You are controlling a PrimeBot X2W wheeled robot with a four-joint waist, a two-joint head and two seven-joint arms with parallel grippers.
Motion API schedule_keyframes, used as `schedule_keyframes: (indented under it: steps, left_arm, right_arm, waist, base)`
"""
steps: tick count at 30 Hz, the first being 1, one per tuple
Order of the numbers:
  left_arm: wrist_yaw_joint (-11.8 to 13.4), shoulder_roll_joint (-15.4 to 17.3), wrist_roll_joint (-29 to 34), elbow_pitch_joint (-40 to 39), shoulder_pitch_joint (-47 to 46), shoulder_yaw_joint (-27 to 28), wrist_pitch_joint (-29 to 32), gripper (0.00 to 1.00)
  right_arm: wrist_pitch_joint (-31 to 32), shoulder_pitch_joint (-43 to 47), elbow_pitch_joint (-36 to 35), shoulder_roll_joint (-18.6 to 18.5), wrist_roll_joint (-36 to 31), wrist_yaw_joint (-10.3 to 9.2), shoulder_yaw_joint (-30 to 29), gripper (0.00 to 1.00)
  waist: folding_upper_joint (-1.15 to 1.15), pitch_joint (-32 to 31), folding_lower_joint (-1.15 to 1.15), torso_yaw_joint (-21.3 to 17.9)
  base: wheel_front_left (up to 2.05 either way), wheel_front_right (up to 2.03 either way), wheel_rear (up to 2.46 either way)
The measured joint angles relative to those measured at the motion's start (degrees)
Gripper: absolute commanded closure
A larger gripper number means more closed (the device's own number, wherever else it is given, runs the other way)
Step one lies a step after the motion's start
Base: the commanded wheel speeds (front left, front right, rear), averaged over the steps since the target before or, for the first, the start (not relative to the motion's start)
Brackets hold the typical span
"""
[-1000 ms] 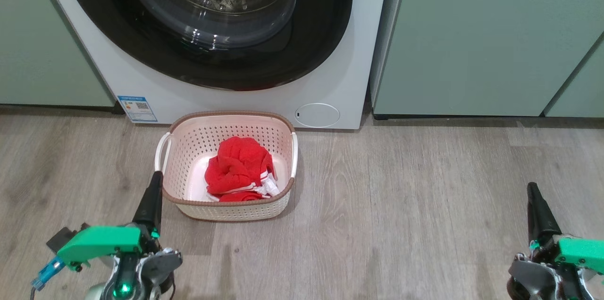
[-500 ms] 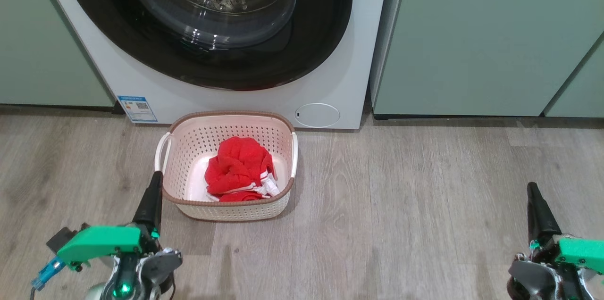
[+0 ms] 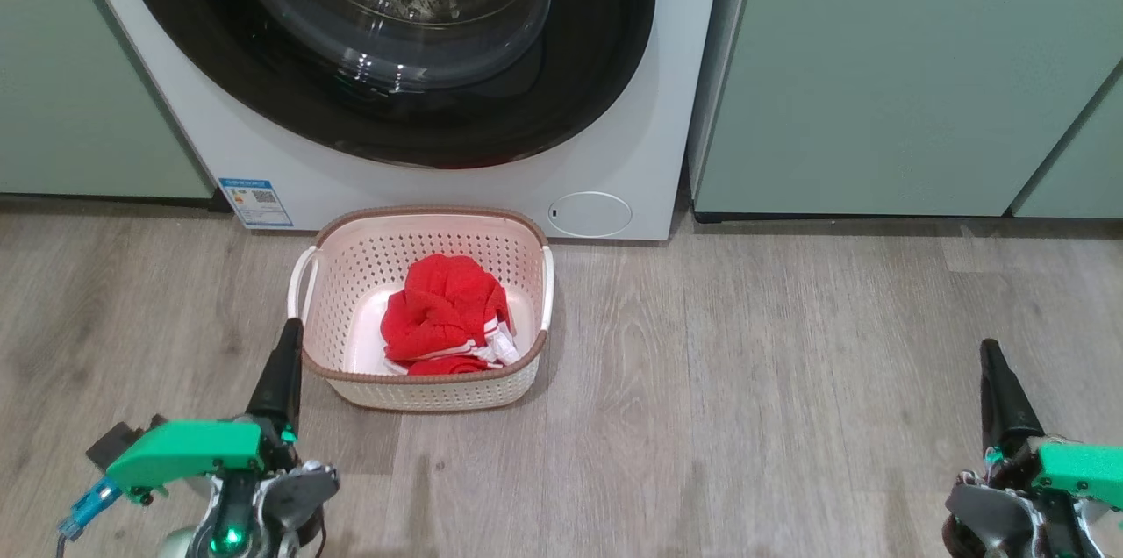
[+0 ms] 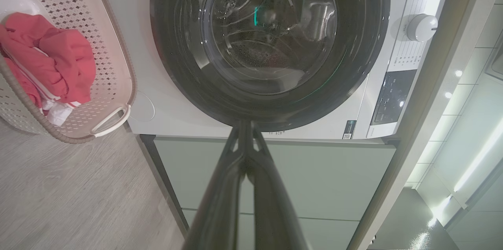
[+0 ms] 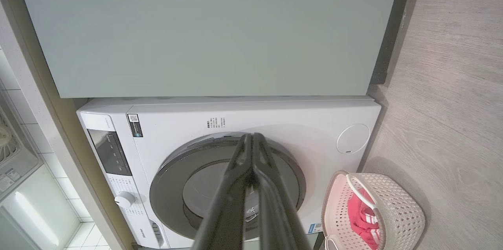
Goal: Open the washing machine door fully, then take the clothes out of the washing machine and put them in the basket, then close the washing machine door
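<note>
The white washing machine stands ahead, and its black-rimmed glass door lies flush against the front, closed. On the floor before it sits the cream basket with the red clothes heaped inside. My left gripper is shut with nothing in it, its tip just left of the basket's near corner. Far to the right my right gripper hangs over bare floor, also shut and holding nothing. The left wrist view shows the door, basket and clothes; the right wrist view shows the door and basket.
Pale green cabinets flank the machine on both sides. Grey wood floor spreads around the basket and between my arms. A round hatch and a blue label sit low on the machine's front.
</note>
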Motion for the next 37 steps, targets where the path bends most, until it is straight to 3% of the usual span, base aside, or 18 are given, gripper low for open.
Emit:
schedule_keyframes:
  steps: [37]
  left_arm:
    - [0.00,0.00,0.00,0.00,0.00,0.00,0.00,1.00]
  right_arm:
    - [0.00,0.00,0.00,0.00,0.00,0.00,0.01,1.00]
  waist:
    - [0.00,0.00,0.00,0.00]
  base:
    - [0.00,0.00,0.00]
